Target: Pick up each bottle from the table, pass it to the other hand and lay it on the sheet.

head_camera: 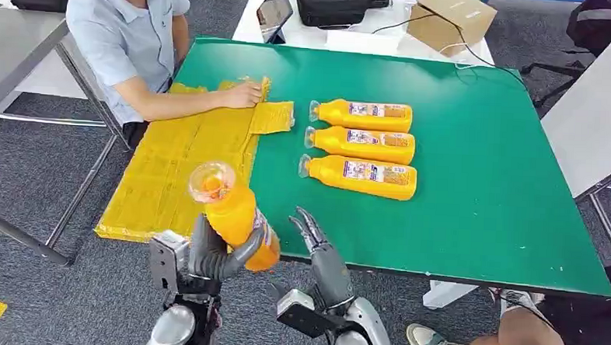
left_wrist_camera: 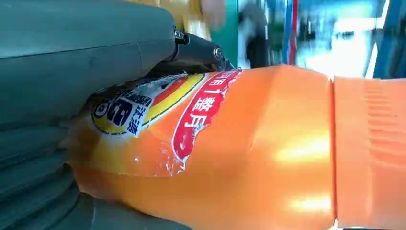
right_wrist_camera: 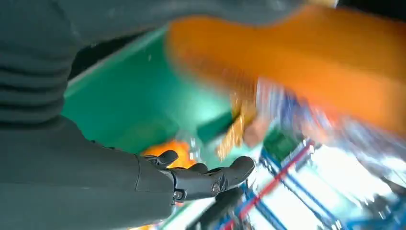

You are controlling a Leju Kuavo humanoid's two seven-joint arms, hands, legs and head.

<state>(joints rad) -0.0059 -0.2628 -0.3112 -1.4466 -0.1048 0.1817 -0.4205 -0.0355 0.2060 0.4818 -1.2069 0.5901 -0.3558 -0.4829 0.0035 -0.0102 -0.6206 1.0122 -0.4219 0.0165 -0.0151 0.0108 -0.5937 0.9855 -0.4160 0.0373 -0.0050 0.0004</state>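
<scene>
- The left hand (head_camera: 217,254) grips an orange bottle (head_camera: 231,212) around its lower body, with the cap end tilted up and away from the wrist, above the near edge of the green table (head_camera: 481,188).
- In the left wrist view the bottle's label (left_wrist_camera: 158,120) lies right against the hand's grey cover, so the hold looks firm.
- The right hand (head_camera: 315,239) stands just beside the held bottle, on its right, holding nothing, its fingers apart and stretched forward; the bottle appears to rest in the left hand alone.
- The yellow sheet (head_camera: 170,167) lies ahead of the left hand and a little to its left. No bottle lies on it; a person's hand (head_camera: 242,96) rests on its far end.
- Three more bottles (head_camera: 362,144) lie side by side on the table, ahead of the right hand and well apart from it.
- Judged from this, the pass looks done for this one bottle; laying it on the sheet is left, then the other three in turn.
</scene>
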